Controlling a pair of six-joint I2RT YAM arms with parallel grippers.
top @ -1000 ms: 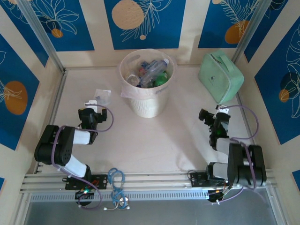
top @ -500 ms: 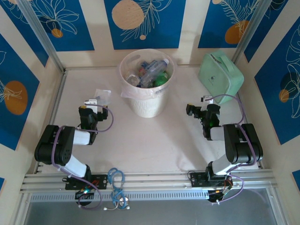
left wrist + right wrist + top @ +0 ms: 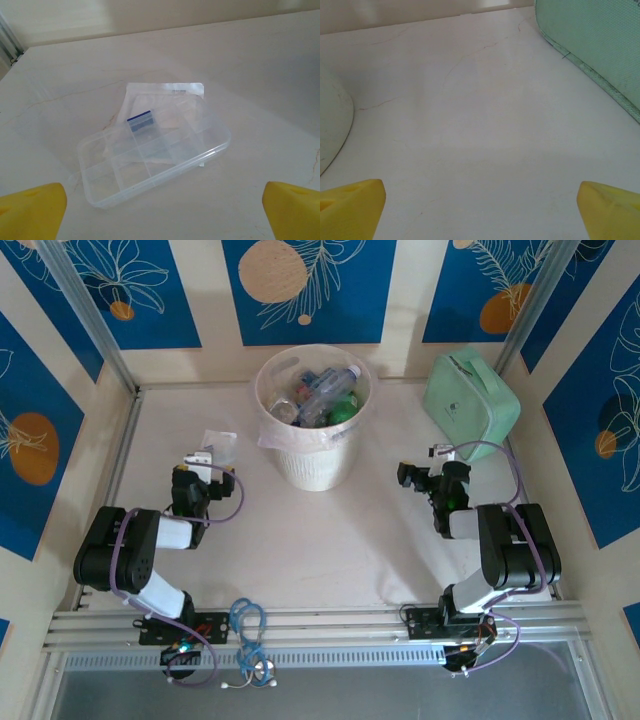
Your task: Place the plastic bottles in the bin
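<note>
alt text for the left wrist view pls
A clear plastic compartment box lies on the pale table, overlapping a small flat clear bag. The left hand is open and empty, its yellow fingertips at the bottom corners.

Cream walls (image 3: 403, 300) with blue leaf-and-orange-circle panels (image 3: 300, 290), aluminium corner posts (image 3: 85, 315), pale veined tabletop (image 3: 300, 540) under soft even light.

Two six-joint arms. Left arm (image 3: 130, 558) and right arm (image 3: 512, 562) have black rounded joint housings with white link sections between them. Purple cables (image 3: 234, 502) loop along each arm from the wrist down to the base. Bases (image 3: 170, 626) are black and flat, each carrying small green and red lights (image 3: 182, 648). Left gripper (image 3: 197, 462) and right gripper (image 3: 405, 476) are black-bodied, each with a small white part by the wrist. Fingers (image 3: 32, 210) are matte yellow with blunt, wedge-shaped tips.
</note>
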